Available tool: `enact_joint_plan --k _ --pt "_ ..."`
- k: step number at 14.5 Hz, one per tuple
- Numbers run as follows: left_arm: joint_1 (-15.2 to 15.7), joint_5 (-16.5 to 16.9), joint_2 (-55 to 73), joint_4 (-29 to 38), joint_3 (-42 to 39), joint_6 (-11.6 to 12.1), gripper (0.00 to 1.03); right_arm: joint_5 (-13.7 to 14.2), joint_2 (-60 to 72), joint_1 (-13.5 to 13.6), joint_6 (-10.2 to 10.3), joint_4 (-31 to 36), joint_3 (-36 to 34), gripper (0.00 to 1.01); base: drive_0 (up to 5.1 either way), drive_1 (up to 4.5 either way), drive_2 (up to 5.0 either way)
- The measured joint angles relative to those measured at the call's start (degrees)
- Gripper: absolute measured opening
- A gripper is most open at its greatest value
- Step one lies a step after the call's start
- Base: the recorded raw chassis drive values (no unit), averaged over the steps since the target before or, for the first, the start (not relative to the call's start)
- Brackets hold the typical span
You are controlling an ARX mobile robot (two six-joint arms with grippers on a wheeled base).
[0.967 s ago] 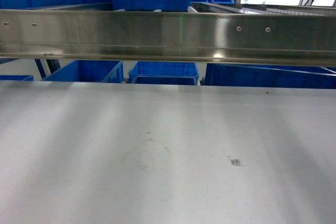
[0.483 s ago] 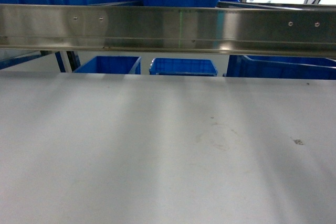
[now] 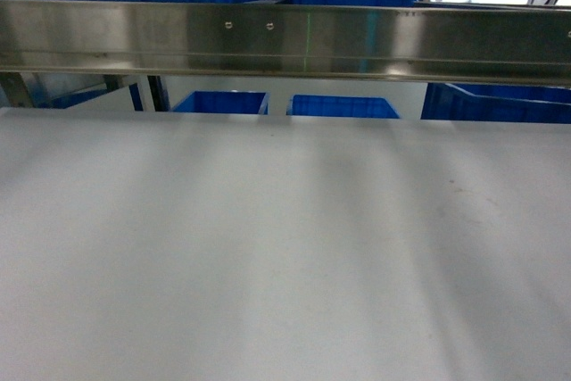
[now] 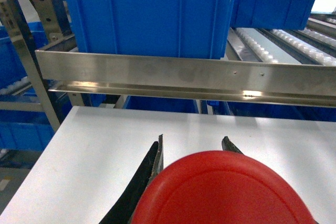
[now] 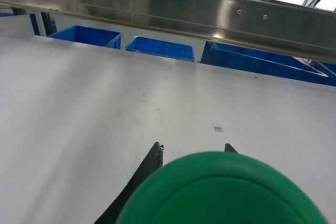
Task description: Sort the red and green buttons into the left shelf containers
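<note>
Above the white worktop [image 4: 105,145], each pincer pinches one button, left [image 4: 191,153] red [image 4: 226,190], right [image 5: 191,150] green [image 5: 220,190], while blue bins [image 4: 147,14] at twelve o'clock wait unfilled.

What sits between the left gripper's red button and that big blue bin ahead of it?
In the left wrist view, bare white tabletop, then the steel shelf rail. The blue bin sits behind that rail; the red button is in the left gripper.

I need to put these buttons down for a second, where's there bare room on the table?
The white tabletop is bare from its near edge back to the steel rail. Beyond and above the rail, blue bins crowd the shelf. Each gripper's jaws hold a button: red, green.
</note>
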Motion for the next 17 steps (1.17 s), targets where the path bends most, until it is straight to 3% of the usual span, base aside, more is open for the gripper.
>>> enact_joint_plan --k 8,17 --pt "0.02 0.00 -0.04 -0.31 -0.04 0.02 0.26 0.00 0.00 0.00 0.00 -0.24 -0.02 0.27 -4.7 0.78 3.8" --pt "-0.02 0.00 -0.02 -0.24 -0.04 0.02 0.26 0.00 0.00 0.00 0.00 0.00 -0.02 0.27 -4.9 2.52 2.5"
